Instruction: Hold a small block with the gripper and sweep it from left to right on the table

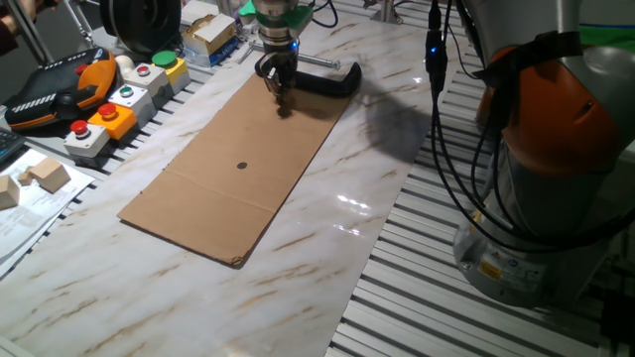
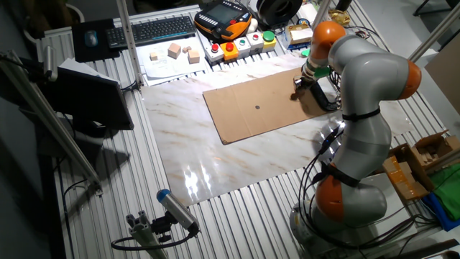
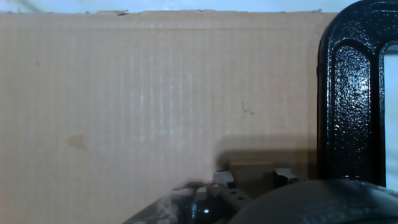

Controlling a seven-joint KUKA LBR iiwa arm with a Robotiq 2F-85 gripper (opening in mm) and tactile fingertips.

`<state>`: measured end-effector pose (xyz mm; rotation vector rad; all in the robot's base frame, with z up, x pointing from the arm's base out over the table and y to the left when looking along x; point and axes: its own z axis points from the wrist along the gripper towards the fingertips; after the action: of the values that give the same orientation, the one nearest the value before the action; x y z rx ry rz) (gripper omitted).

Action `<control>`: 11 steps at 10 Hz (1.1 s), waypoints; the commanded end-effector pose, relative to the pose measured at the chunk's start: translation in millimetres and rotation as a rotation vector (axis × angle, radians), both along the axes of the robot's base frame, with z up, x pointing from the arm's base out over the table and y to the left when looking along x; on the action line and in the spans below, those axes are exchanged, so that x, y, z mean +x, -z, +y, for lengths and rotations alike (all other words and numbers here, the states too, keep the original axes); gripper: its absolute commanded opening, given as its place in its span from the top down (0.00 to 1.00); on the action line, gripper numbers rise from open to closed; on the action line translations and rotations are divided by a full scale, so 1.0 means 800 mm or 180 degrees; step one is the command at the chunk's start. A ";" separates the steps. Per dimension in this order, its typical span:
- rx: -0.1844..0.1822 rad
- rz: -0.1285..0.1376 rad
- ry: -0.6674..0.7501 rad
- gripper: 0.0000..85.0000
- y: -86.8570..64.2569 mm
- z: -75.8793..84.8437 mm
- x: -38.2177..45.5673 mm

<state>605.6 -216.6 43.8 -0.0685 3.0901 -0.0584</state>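
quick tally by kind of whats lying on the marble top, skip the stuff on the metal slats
cardboard sheet: 1
black c-clamp: 1
small block, gripped in the end effector: 1
total: 3

Ribbed metal slats [image 2: 237, 201] surround the glossy marble-patterned desk [image 2: 194, 137], whose surface reflects overhead light as bright patches. A flat cardboard sheet [image 1: 238, 159] lies on the desk, pinned at one end by a black C-clamp [image 1: 327, 79]. Along the far edge stand push-button boxes [image 1: 119, 114] with red and green caps, and an orange-and-black handheld pendant [image 1: 60, 89]. Pale wooden blocks [image 2: 176, 52] rest on paper beside a black keyboard [image 2: 162, 29]. A dark monitor [image 2: 93, 101] stands at the side.
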 end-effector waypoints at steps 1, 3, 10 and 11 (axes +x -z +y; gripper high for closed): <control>0.0000 0.0005 0.0000 0.95 0.000 0.000 0.000; -0.0008 -0.0002 0.0044 0.99 -0.001 0.000 0.000; -0.0018 0.0027 0.0040 0.99 0.000 0.000 -0.001; -0.0018 0.0027 0.0040 0.99 0.000 0.000 0.000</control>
<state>605.2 -216.7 43.8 -0.0495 3.0991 -0.0675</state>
